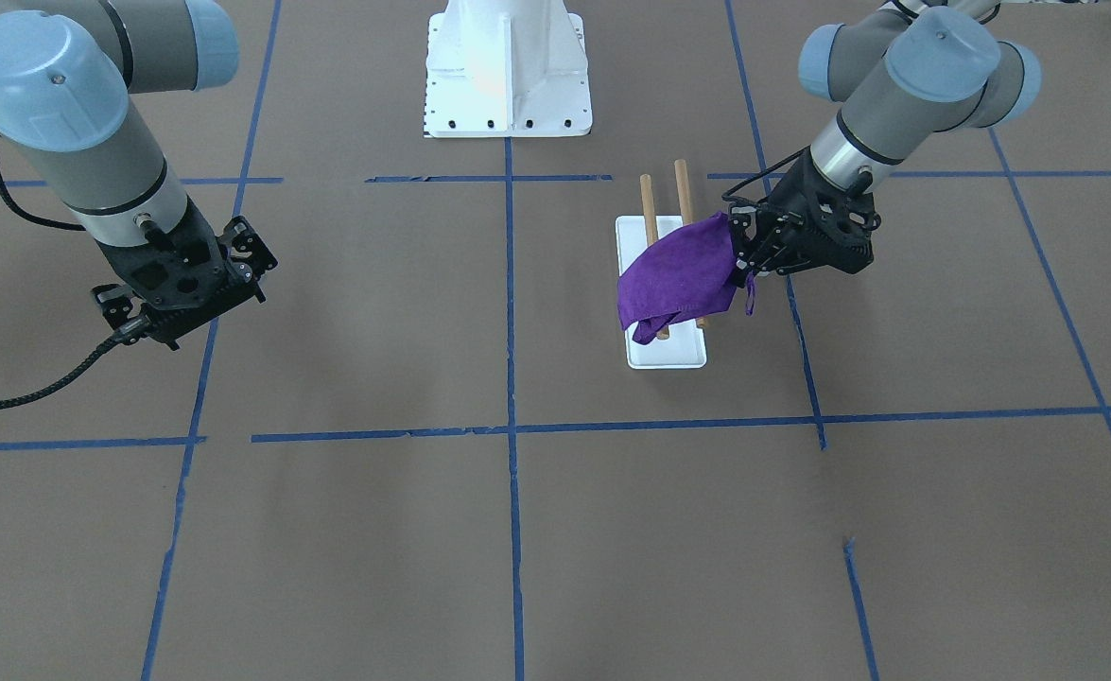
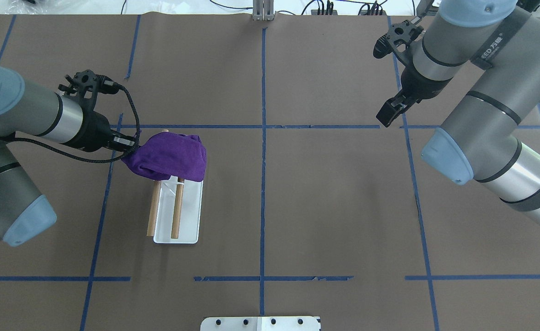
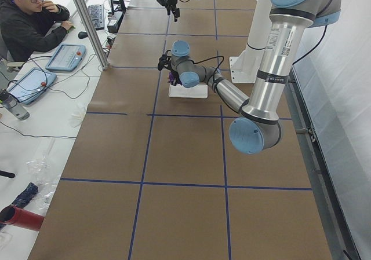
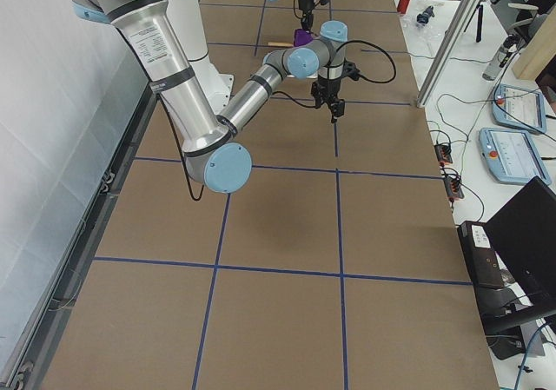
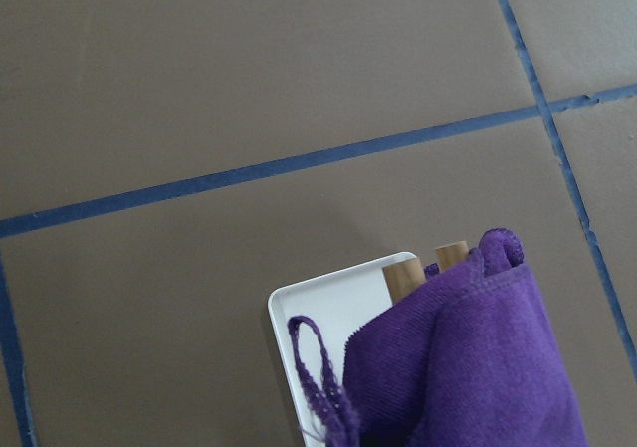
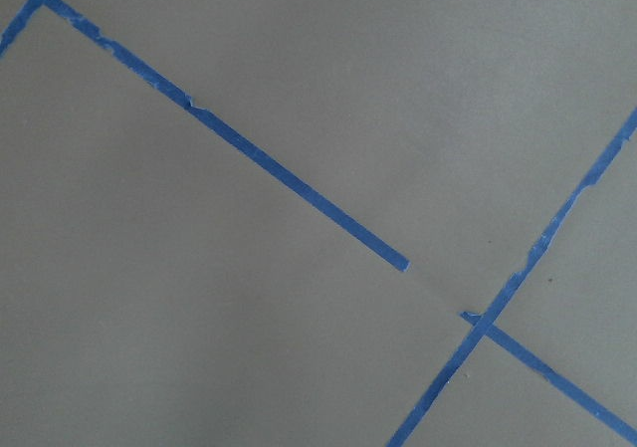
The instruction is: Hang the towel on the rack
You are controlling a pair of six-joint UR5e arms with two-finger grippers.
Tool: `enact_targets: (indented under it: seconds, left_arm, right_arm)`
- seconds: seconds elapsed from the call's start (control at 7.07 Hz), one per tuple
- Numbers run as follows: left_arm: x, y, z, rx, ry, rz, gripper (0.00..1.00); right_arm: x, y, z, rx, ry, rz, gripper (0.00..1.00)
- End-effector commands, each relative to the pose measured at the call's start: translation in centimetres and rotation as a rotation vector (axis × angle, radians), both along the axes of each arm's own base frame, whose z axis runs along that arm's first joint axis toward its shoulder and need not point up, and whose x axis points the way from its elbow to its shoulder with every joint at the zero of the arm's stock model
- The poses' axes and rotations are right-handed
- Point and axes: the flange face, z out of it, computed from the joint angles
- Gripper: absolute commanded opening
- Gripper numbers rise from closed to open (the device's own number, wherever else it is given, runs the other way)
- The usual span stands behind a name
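Purple cloth towel [image 2: 171, 156] is draped, bunched, over the far ends of the two-dowel wooden rack on a white base [image 2: 176, 216], toward the counter's left edge. Its edge is pinched by the left gripper [image 2: 126, 148], so only release appears left to do. The right gripper [image 1: 182, 284] is held spread wide and empty near the right edge.

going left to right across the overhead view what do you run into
left end effector → purple towel → white pedestal at the bottom edge → right end effector. The rack overlaps the towel, so it has no place in the order.
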Motion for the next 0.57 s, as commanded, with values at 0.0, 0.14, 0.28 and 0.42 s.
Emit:
enact_targets:
  seconds: [0.0, 0.14, 0.28, 0.42]
  left_arm:
    - [0.2, -0.16, 0.21, -0.006, -0.003, 0.002, 0.47]
    - [0.21, -0.16, -0.04, -0.005, 0.001, 0.003, 0.91]
    - [0.11, -0.18, -0.13, -0.009, 0.004, -0.002, 1.0]
    - [0.07, -0.27, -0.04, -0.012, 0.002, -0.004, 1.0]
  right_arm:
    - [0.07, -0.01, 0.11, -0.002, -0.001, 0.0, 1.0]
    - [0.06, -0.01, 0.09, -0.001, -0.001, 0.0, 1.0]
    - [0.08, 0.01, 0.24, -0.001, -0.001, 0.0, 1.0]
    - [0.08, 0.02, 0.26, -0.002, -0.001, 0.0, 1.0]
